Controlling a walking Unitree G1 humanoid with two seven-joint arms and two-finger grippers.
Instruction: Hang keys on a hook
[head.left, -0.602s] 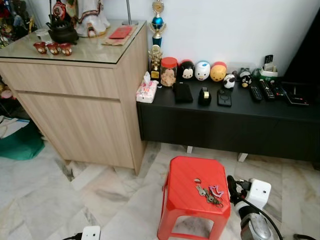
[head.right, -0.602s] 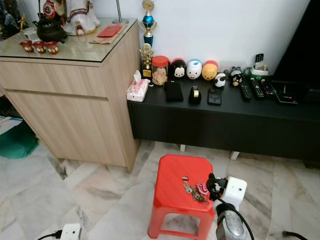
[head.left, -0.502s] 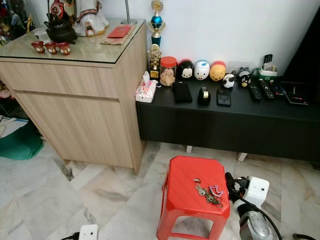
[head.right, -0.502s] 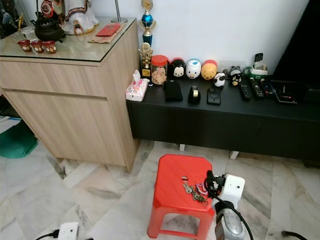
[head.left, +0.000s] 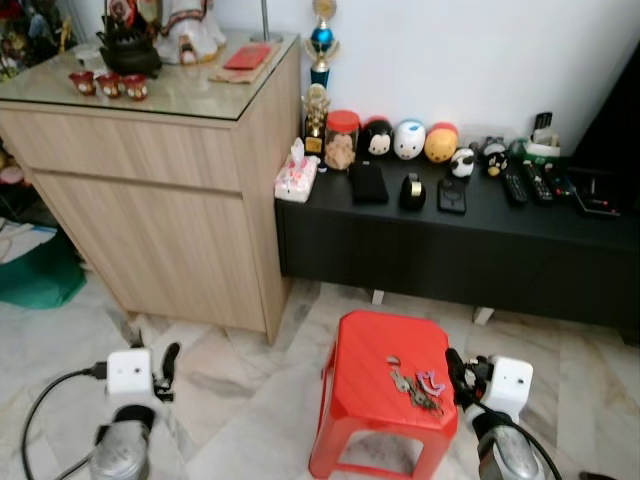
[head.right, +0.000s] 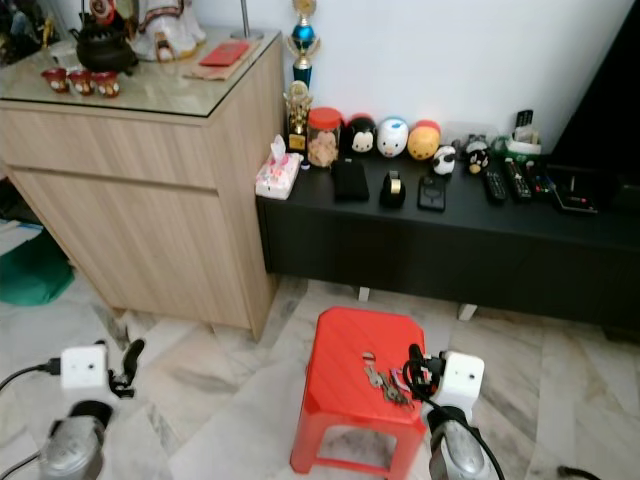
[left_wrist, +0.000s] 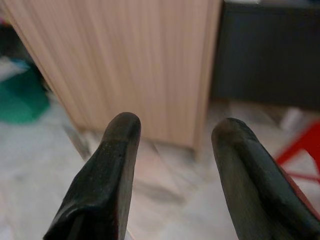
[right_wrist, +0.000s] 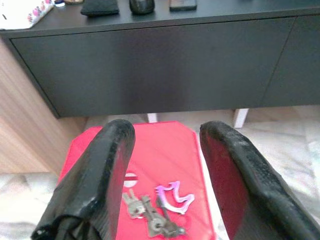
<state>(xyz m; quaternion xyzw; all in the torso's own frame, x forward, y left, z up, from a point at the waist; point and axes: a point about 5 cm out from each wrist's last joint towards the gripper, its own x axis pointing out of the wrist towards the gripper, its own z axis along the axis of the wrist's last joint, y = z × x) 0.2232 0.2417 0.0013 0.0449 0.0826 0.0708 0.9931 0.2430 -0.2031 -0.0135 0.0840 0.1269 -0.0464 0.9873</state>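
Head stereo pair high up, facing forward and down, both eyes sharing the red stool (head.left: 390, 385), wooden cabinet (head.left: 165, 190) and black TV bench (head.right: 450, 235), right wrist camera close above the stool, left wrist camera low, facing the cabinet

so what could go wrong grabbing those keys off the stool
The keys lie flat near the right edge of the red stool, so the open right gripper might nudge them off onto the floor. The bunch is loose, with a pink clip, so the gripper may catch one piece and the rest may swing.
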